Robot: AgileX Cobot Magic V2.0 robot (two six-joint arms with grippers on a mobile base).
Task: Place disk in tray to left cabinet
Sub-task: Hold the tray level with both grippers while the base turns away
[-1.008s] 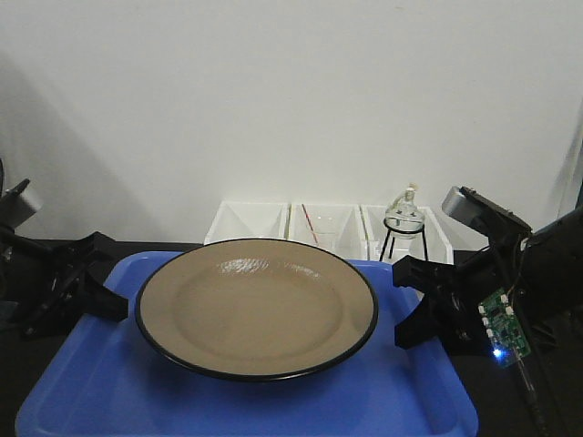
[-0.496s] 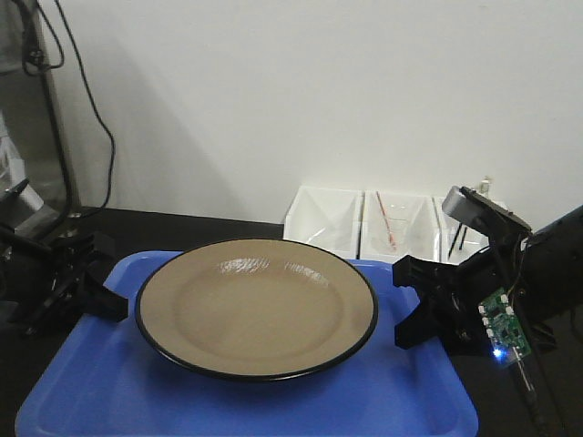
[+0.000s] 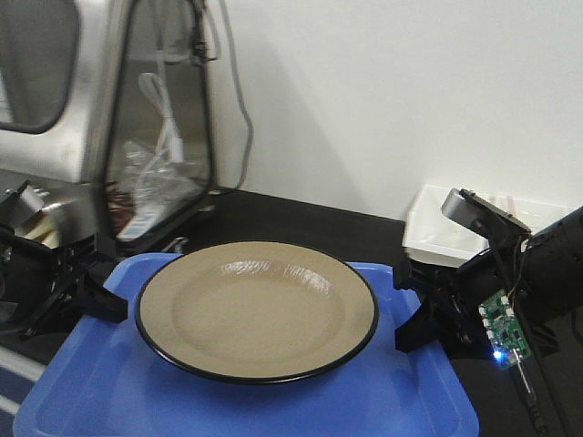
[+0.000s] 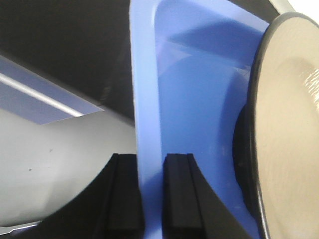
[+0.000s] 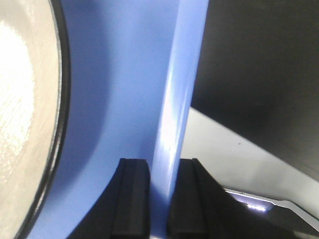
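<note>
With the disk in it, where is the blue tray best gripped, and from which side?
Take the tray by its raised rim at the left and right edges, from each side: the disk fills the middle, and the thin rim fits between jaws. The left gripper and right gripper pinch it so.

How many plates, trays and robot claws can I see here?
Tan plate: 1
Blue tray: 1
Claws: 2, the left claw and the right claw, each clamped on a side rim of the tray
Total: 4
</note>
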